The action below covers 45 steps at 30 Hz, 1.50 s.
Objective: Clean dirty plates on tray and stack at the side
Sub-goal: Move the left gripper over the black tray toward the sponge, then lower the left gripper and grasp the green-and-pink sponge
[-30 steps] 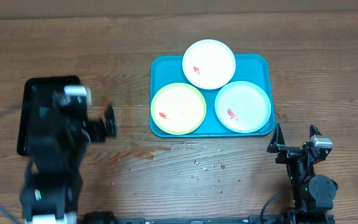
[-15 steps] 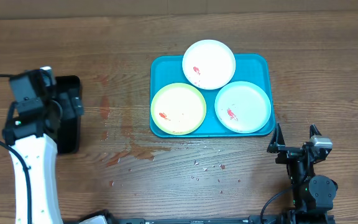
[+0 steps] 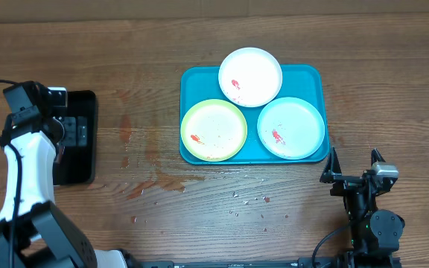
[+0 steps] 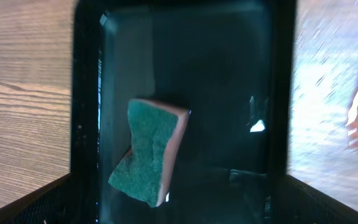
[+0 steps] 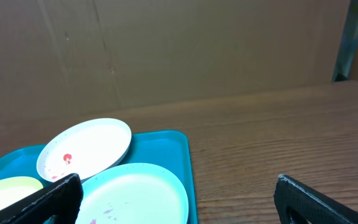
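The turquoise tray (image 3: 306, 74) holds three plates: a white plate (image 3: 250, 77) at the back, a yellow-green rimmed plate (image 3: 214, 130) at the front left and a pale mint plate (image 3: 291, 127) at the front right, each with a red smear. The right wrist view shows the tray (image 5: 160, 146), the white plate (image 5: 84, 148) and the mint plate (image 5: 132, 193). My left gripper (image 3: 71, 132) is open above the black tray, over a green and pink sponge (image 4: 154, 149). My right gripper (image 3: 352, 165) is open and empty, just in front of the turquoise tray's right corner.
A smaller black rectangular tray (image 3: 84, 167) lies at the left of the table and holds the sponge; it also shows in the left wrist view (image 4: 229, 74). Wet streaks and red specks (image 3: 248, 199) mark the wood in front of the turquoise tray.
My left arm has swung left and down, from beside the black tray to over it, pointing down at the sponge. The right arm and the plates have not moved.
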{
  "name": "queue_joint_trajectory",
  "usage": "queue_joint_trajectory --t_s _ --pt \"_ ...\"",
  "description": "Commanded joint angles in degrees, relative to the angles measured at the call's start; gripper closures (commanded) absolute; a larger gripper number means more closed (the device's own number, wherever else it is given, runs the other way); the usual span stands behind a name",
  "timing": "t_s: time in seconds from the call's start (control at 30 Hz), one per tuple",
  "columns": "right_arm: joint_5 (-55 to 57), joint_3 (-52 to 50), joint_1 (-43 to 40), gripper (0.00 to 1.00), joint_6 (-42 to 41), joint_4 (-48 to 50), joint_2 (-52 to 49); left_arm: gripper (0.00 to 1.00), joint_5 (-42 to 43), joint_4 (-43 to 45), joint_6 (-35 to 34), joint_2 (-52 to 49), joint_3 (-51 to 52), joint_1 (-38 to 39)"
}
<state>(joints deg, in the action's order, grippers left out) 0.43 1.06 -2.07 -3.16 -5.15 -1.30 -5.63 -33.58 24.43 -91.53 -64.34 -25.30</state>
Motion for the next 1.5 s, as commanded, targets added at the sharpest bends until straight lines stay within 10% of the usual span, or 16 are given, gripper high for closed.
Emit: queue_joint_trajectory --t_s 0.0,0.2,0.37,0.97,1.1,1.23,1.33,1.37,1.4,1.47 --pt "0.57 -0.59 0.09 0.00 0.20 0.42 0.15 0.00 -1.75 0.48 4.72 -2.64 -1.14 -2.54" --pt "0.57 -0.59 0.09 0.00 0.20 0.42 0.15 0.03 10.36 0.74 6.75 -4.17 -1.14 -8.09" --pt "0.57 -0.59 0.09 0.00 0.20 0.42 0.15 0.16 10.36 0.87 6.99 -7.72 -1.14 -10.62" --pt "0.57 -0.59 0.09 0.00 0.20 0.42 0.15 0.15 14.62 8.81 14.62 -18.47 -1.14 -10.78" --pt "0.57 -0.59 0.09 0.00 0.22 0.42 0.15 0.77 14.47 8.48 14.29 -19.91 -1.14 -10.78" --pt "0.57 -0.59 0.09 0.00 0.20 0.42 0.15 0.96 14.45 8.37 10.64 -19.91 -1.14 -10.78" --pt "0.57 -0.59 0.09 0.00 0.22 0.42 0.15 0.91 14.45 8.59 6.25 -19.91 -1.14 -10.78" --pt "0.57 -0.59 0.09 0.00 0.20 0.42 0.15 0.27 14.47 8.68 5.25 -19.91 -1.16 -10.78" --pt "0.57 -0.59 0.09 0.00 0.20 0.42 0.15 0.00 14.47 8.79 4.26 -19.91 -1.16 -10.78" --pt "0.57 -0.59 0.09 0.00 0.20 0.42 0.15 0.00 14.47 8.50 2.38 -19.91 -1.16 -10.71"
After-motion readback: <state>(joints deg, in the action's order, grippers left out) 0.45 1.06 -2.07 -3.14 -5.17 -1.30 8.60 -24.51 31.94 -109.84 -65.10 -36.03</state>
